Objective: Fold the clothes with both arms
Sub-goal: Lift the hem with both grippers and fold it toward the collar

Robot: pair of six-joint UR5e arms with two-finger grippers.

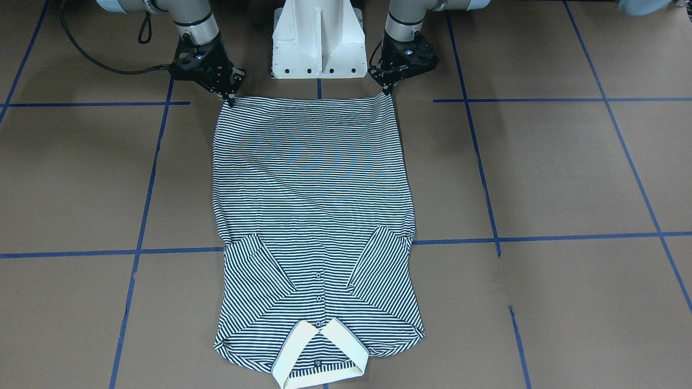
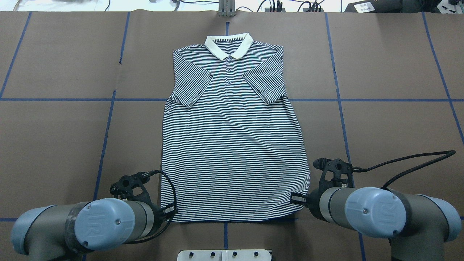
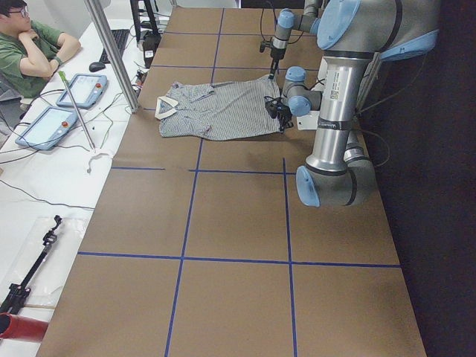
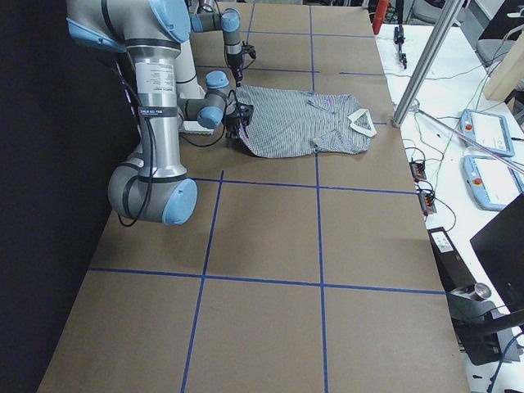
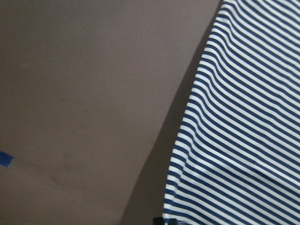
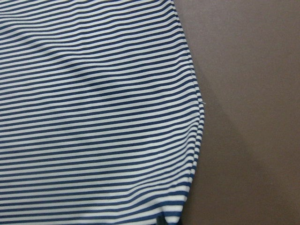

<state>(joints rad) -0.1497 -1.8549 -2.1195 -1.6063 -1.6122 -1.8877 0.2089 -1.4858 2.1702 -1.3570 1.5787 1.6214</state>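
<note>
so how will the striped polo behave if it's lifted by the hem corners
Likely floppy: the polo shirt lies flat with soft ripples, so it should sag between the corners. Probably light, since the fabric looks thin. The folded-in sleeves may fall open; the collar looks stiffer.

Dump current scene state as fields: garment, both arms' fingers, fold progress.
garment: polo shirt, flat and front up on the table
collar: at the end far from the robot
sleeves: both folded inward over the chest
left fingers: at one hem corner, appear closed on it
right fingers: at the other hem corner, appear closed on it
body fold: not yet done
</note>
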